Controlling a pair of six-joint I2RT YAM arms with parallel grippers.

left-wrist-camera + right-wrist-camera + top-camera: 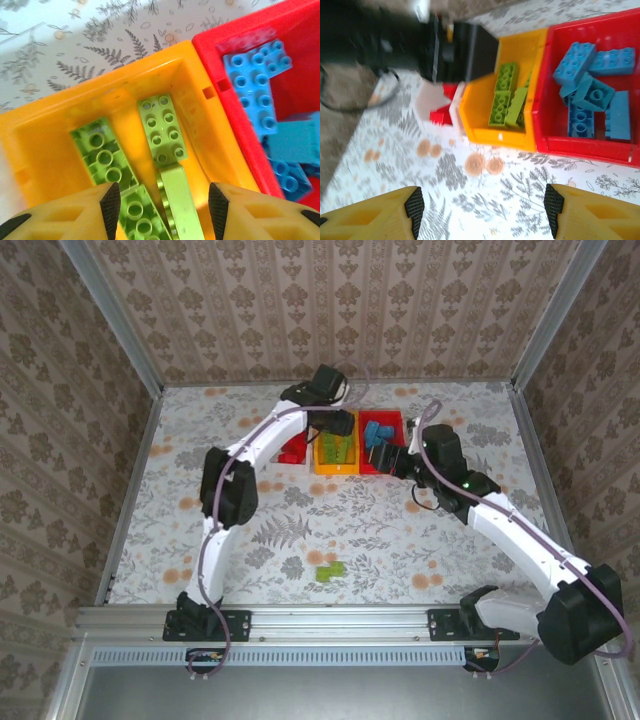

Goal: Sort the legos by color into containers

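Note:
Three bins stand side by side at the back middle. The yellow-orange bin [336, 470] [50, 150] [495, 135] holds several lime green legos [162, 127] [507, 95]. The red bin [380, 417] [220, 65] [580, 145] holds several blue legos [255, 82] [590, 95]. The white bin [456, 102] holds red legos [293, 452] [440, 117]. My left gripper [335, 423] [164, 205] hangs open just above the green legos, gripping nothing. My right gripper [390, 460] [484, 205] is open and empty above the table in front of the bins. Two green legos lie loose near the front.
The patterned tablecloth [200, 530] is fenced by metal rails and papered walls. The left arm [235, 490] arches over the left half, and the right arm [520, 530] over the right. The left arm's black wrist [420, 45] hangs over the yellow-orange bin.

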